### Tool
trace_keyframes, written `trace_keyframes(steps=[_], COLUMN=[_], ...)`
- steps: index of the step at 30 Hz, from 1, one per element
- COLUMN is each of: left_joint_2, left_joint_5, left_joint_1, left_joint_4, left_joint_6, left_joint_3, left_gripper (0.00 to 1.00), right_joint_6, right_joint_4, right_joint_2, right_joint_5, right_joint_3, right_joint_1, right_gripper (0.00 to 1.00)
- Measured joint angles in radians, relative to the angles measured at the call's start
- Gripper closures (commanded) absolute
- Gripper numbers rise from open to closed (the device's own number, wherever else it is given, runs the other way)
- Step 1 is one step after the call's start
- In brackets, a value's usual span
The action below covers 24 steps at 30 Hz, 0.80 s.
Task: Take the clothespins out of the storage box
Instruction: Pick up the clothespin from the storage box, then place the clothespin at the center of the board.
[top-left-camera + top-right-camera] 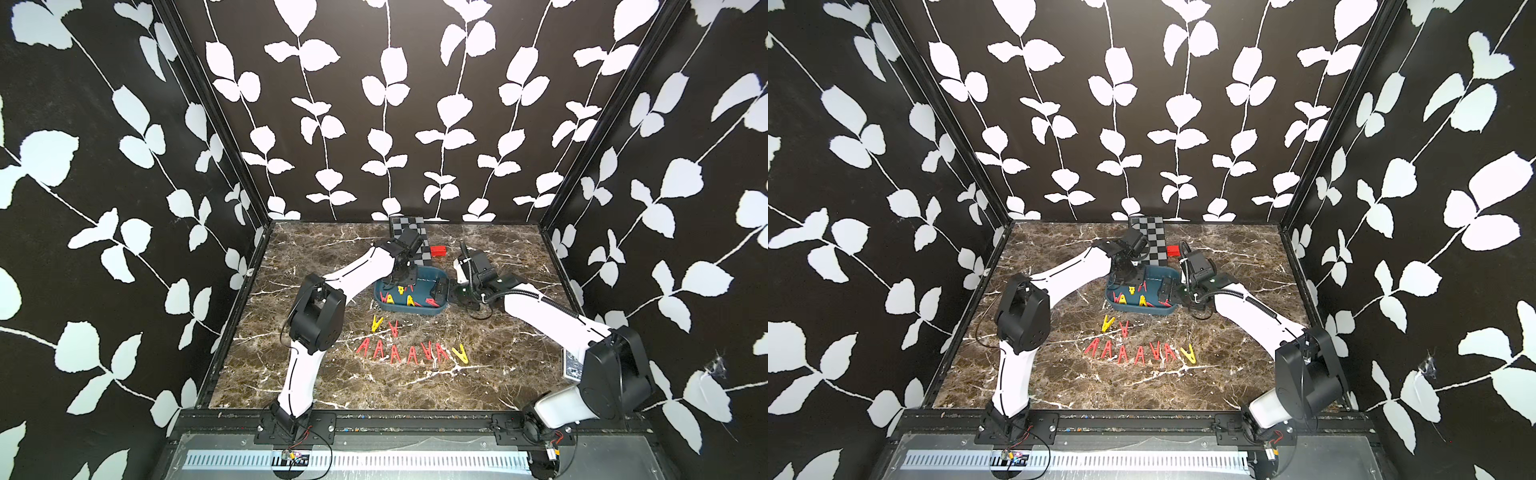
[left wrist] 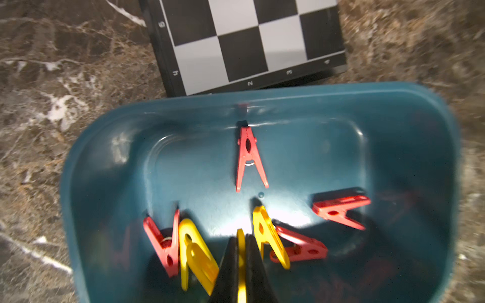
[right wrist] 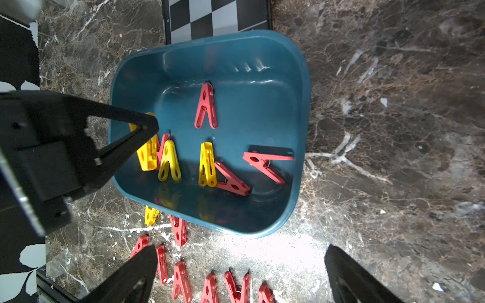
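The teal storage box point(image 1: 415, 312) point(image 1: 1144, 310) stands mid-table. Inside it lie several clothespins, among them a red one point(image 2: 248, 157) point(image 3: 206, 107) and a yellow one point(image 2: 265, 236) point(image 3: 207, 165). My left gripper point(image 2: 241, 251) point(image 1: 401, 284) reaches down into the box's left end and is shut on a yellow clothespin point(image 2: 241, 240) point(image 3: 147, 157). My right gripper point(image 3: 240, 251) point(image 1: 440, 289) hovers at the box's right end, open, with nothing between its fingers. On the table in front of the box, several clothespins point(image 1: 411, 353) point(image 1: 1138, 353) lie in a row.
A black-and-grey checkered board point(image 1: 409, 237) point(image 2: 249, 39) lies just behind the box, with a small red block point(image 1: 437, 251) to its right. A dark flat card point(image 1: 572, 365) lies by the right arm. Patterned walls close in the marble table point(image 1: 519, 257) on three sides.
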Motion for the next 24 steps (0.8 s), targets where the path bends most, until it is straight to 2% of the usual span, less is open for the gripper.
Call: trace_keyframes(steps=[6,11,24], left_joint_2=[-0.114,-0.19,-0.215], left_joint_5=[0.015,0.016,0.016], left_joint_1=[-0.011,-0.068,-0.201], left_joint_4=[0.01,0.033,0.116], left_joint_6=[-0.047,-0.09,-0.183], left_joint_3=[-0.113,-0.22,-0.38], left_gripper=[0.99,0.99,0.99], right_joint_6=[-0.008,-0.011,-0.006], right_joint_4=[0.008,0.027,0.023], right_joint_2=[-0.02,-0.082,-0.249], right_joint_5=[-0.022,-0.04,-0.05], right_joint_3=[-0.001,-0.043,-0.172], right_joint_1=[0.0,0.0,0.0], right_gripper=[0.01,0.01,0.01])
